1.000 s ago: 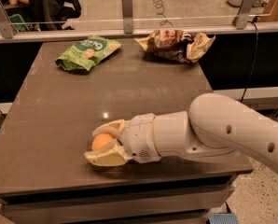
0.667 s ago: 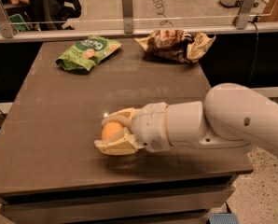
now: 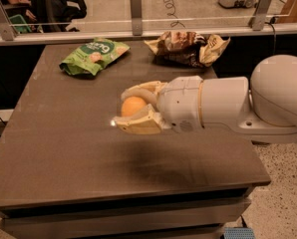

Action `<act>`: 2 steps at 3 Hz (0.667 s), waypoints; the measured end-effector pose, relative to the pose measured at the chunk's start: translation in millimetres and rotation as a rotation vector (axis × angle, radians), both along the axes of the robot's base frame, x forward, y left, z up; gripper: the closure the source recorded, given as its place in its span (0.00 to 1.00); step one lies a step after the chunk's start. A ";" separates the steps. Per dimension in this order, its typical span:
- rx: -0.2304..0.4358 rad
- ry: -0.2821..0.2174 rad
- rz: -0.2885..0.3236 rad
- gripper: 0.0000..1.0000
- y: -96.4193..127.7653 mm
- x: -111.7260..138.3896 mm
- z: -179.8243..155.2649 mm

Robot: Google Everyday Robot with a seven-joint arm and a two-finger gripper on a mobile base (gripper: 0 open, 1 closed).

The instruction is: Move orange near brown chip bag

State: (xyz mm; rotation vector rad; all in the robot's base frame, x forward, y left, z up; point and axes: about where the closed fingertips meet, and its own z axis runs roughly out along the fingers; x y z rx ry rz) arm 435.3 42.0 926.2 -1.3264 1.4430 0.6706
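My gripper is over the middle of the dark table, reaching in from the right. Its two cream fingers are shut on the orange, which is held above the surface with a shadow below it. The brown chip bag lies wrinkled at the table's far edge, right of centre, beyond and to the right of the gripper. The orange is well apart from the bag.
A bright green snack bag lies at the far left of the table. A glass barrier with metal posts runs along the far edge. The table's right edge is under my white arm.
The gripper has lifted the orange and carried it up and toward the far right of the table, closer to the brown chip bag.
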 end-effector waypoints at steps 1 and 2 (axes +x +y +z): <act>0.019 0.019 -0.020 1.00 -5.6 -3.8 -6.2; 0.040 0.014 -0.074 1.00 -27.1 27.6 -11.0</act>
